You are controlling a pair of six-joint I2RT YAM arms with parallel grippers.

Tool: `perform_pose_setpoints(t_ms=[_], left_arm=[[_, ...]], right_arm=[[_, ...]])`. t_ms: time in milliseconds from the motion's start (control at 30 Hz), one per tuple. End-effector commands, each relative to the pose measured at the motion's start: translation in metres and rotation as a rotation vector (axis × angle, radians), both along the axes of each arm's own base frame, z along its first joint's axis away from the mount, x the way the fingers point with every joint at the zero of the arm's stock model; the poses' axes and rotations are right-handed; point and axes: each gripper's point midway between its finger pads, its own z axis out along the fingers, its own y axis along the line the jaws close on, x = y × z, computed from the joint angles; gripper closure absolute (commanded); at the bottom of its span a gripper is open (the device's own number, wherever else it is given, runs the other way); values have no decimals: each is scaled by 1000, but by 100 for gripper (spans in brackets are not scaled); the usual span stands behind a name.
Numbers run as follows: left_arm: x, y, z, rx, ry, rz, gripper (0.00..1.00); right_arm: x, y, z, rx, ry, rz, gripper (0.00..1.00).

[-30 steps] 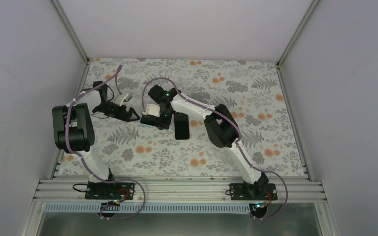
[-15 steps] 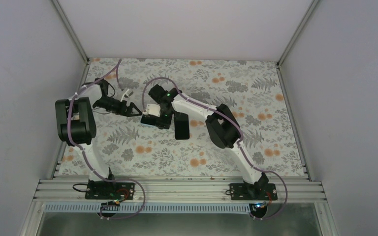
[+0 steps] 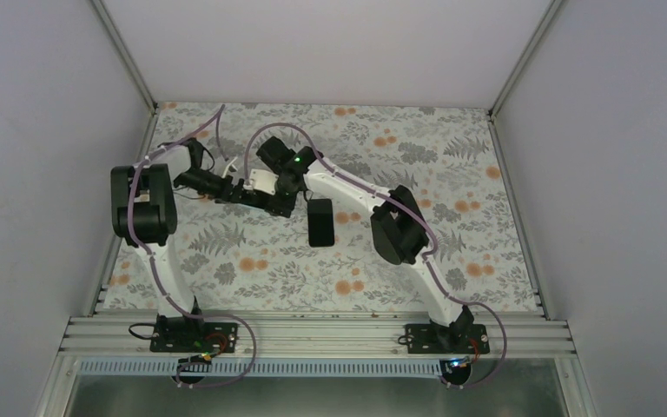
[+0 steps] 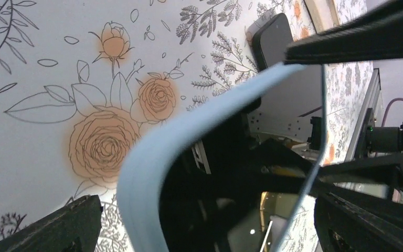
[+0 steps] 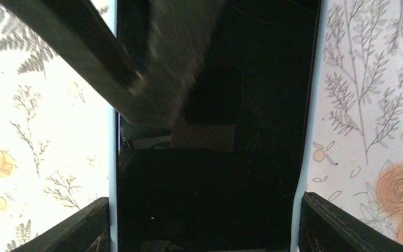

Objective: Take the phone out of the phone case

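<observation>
Found phone [image 5: 215,173] still seated in light-blue phone case [image 4: 152,157], held over counter [image 3: 452,174] just left of and beyond black slab [image 3: 320,222]. Noted phone case clamped edge to edge in right pincer [image 5: 210,223]. Saw one rim bowed outward at left pincer [image 3: 240,189]; could not tell its grip. Judged peeling not begun, phone not yet freed.
</observation>
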Motion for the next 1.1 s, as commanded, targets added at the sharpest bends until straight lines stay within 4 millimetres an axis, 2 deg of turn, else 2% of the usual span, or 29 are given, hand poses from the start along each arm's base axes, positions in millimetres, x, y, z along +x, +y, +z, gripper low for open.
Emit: perform_pose_setpoints(t_ms=[0,67,233,367,500,667,767,833,933,1033,1067], left_arm=[[5,-13,4,-77,23,-4,0],[3,-18,8,-119,37,-17,3],[-1,-25,18,-197,50,-40,33],[-6,-29,26,-242,50,-54,40],[-9,-31,30,-266,51,-69,56],[-14,-33,35,-314,58,-84,66],[-16,-34,37,-323,54,-92,79],[-17,-35,40,-331,48,-99,83],[-20,-36,43,-317,28,-120,86],[-24,-39,47,-289,4,-149,89],[-25,-40,49,-276,-8,-164,90]], right_arm=[[-4,27,44,99,-54,25,31],[-6,31,45,105,-58,29,31],[-4,37,36,102,-64,26,31],[-3,37,25,86,-57,27,31],[-1,37,24,84,-63,22,31],[3,33,20,67,-87,6,31],[0,32,19,64,-79,12,30],[-1,31,19,62,-73,15,27],[-6,29,24,68,-64,27,16],[-14,23,40,93,-40,55,2],[-17,18,47,105,-28,62,0]])
